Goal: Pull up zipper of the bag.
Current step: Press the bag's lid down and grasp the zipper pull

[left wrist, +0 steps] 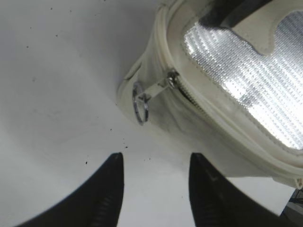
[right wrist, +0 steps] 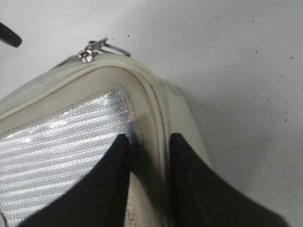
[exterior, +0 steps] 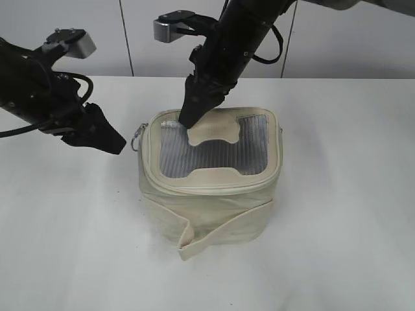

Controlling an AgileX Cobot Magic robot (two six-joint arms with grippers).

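The zipper [left wrist: 189, 94] is a cream toothed line running round the rim of the top panel, and its small silver pull [left wrist: 163, 85] sticks out at the bag's left rear corner with a thin metal ring [left wrist: 140, 102] dangling from it. The bag [exterior: 207, 207] is a small boxy pouch of smooth cream leatherette, standing upright near the middle of the white table [exterior: 337, 246]; its top is a window of shiny grey ribbed mesh [exterior: 194, 159] with two separate cream pieces reaching in from its rear and front edges, and a loose cream strap [exterior: 220, 230] folds round the front of the body. The mesh hides the inside, so I cannot tell whether the bag holds anything. My right gripper [exterior: 189, 120] comes down on the rear left part of the top, and in the right wrist view its two black tapered fingers [right wrist: 102, 189] straddle the raised cream rim there, close against it on both sides; it looks like a pinch on the rim, though the contact itself is not clear. My left gripper [left wrist: 156, 189] hangs just left of the bag, its fingers spread apart and holding nothing, the ring in front of them and not touching.
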